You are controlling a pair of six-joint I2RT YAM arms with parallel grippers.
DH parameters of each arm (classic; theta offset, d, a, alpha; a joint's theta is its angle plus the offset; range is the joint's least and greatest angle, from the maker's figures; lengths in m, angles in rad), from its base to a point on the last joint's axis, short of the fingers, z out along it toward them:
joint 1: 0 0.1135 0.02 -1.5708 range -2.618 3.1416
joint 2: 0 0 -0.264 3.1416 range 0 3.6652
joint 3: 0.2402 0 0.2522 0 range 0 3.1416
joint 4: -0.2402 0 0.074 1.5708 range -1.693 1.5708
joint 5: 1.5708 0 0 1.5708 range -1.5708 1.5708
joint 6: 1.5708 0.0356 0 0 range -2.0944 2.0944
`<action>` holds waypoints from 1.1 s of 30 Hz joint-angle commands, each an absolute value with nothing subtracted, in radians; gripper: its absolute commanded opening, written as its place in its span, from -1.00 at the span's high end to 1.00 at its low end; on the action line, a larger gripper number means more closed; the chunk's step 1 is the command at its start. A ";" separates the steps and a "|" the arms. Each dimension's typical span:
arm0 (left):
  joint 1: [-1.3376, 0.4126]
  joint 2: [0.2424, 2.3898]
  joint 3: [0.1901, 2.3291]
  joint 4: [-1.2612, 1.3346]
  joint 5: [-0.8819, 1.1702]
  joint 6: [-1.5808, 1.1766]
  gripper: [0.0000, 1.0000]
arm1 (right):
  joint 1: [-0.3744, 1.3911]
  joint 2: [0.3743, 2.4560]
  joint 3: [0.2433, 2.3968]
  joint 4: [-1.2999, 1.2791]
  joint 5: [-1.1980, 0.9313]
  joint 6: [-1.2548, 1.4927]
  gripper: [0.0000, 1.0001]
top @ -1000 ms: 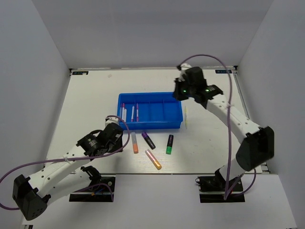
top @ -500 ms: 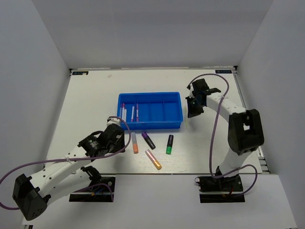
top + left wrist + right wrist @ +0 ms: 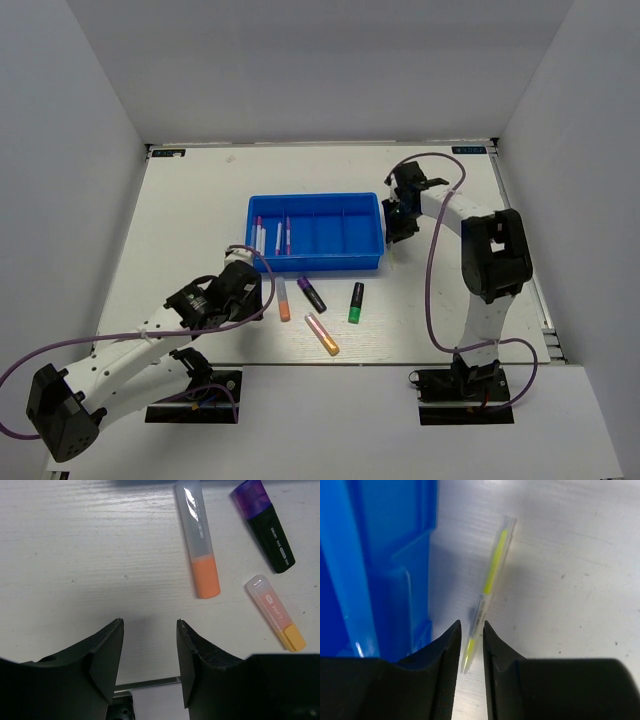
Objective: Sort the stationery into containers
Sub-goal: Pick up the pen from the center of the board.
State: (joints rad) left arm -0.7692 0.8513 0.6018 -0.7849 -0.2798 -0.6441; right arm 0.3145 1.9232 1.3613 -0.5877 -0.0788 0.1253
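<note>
From above, my left claw [image 3: 245, 288] hangs off the blue tray's [image 3: 315, 262] near left corner, and four highlighters [image 3: 311, 293] lie on the table [image 3: 180, 210] near of the tray. Pens [image 3: 259, 236] sit in its two left compartments. My right claw [image 3: 397, 225] is down beside the tray's right wall. My left wrist view shows my fingers [image 3: 107, 655] spread wide with nothing between them and the orange highlighter [image 3: 201, 540] beyond. In my right wrist view the jaws stand narrowly apart over the near end of the yellow pen [image 3: 490, 587], which lies just right of the tray; I cannot tell if they pinch it.
</note>
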 commanded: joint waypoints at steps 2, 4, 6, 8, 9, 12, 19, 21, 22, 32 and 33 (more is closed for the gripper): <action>-0.775 0.836 0.589 -0.779 -0.284 -0.644 -0.14 | 0.311 1.967 1.399 -0.572 -0.052 0.140 0.45; -0.775 0.833 0.589 -0.778 -0.282 -0.646 -0.14 | 0.310 1.980 1.393 -0.566 -0.041 0.146 0.45; -0.773 0.830 0.589 -0.778 -0.281 -0.646 -0.14 | 0.311 1.991 1.393 -0.551 -0.037 0.152 0.45; -0.776 0.827 0.589 -0.782 -0.282 -0.644 -0.14 | 0.314 2.000 1.396 -0.549 -0.020 0.152 0.45; -0.775 0.824 0.589 -0.782 -0.282 -0.644 -0.14 | 0.311 2.008 1.396 -0.555 -0.014 0.152 0.45; -0.775 0.821 0.589 -0.785 -0.282 -0.644 -0.14 | 0.311 2.020 1.394 -0.575 0.041 0.152 0.50; -0.775 0.813 0.575 -0.787 -0.279 -0.652 -0.14 | 0.285 2.032 1.370 -0.601 0.011 0.167 0.85; -0.775 0.810 0.574 -0.785 -0.281 -0.650 -0.14 | 0.276 2.034 1.370 -0.614 0.009 0.173 0.97; -0.775 0.808 0.578 -0.788 -0.281 -0.650 -0.14 | 0.272 2.030 1.370 -0.600 0.009 0.170 1.00; -0.775 0.828 0.569 -0.769 -0.259 -0.653 -0.14 | 0.230 1.755 1.351 -0.629 -0.080 0.127 1.00; -0.776 0.831 0.569 -0.759 -0.258 -0.655 -0.14 | 0.230 1.718 1.351 -0.629 -0.083 0.127 1.00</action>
State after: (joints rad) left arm -0.7696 0.8299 0.5777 -0.7837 -0.2722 -0.6476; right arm 0.2371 1.8645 1.3376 -0.6167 -0.0444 0.1455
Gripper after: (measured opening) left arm 0.570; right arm 0.026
